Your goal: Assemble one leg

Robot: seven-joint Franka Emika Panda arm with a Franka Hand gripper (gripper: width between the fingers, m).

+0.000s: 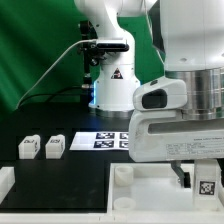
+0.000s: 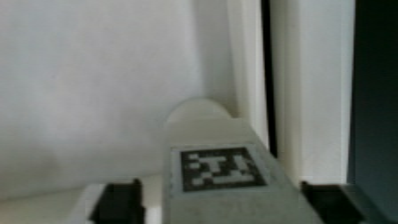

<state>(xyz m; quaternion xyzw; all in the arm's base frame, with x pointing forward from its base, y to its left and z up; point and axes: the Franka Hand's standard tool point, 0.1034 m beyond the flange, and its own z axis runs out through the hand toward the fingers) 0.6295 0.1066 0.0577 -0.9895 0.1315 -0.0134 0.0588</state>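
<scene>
My gripper (image 1: 197,182) hangs low at the exterior view's right, over the large white panel with raised rims (image 1: 150,196). It is open around a leg (image 1: 207,186), a small white post with a black-and-white tag. In the wrist view the leg (image 2: 222,165) is in the space between my two dark fingers (image 2: 121,202), and its rounded end points at the panel's surface (image 2: 89,90). My gripper (image 2: 224,205) sits at that picture's edge. Two more legs (image 1: 28,148) (image 1: 55,146) stand side by side on the black table at the exterior view's left.
The marker board (image 1: 105,140) lies flat behind the panel, in front of the arm's base (image 1: 112,80). The panel carries small round bosses (image 1: 122,172). Another white part (image 1: 5,180) shows at the exterior view's left edge. A dark gap (image 2: 267,70) runs beside the panel's rim.
</scene>
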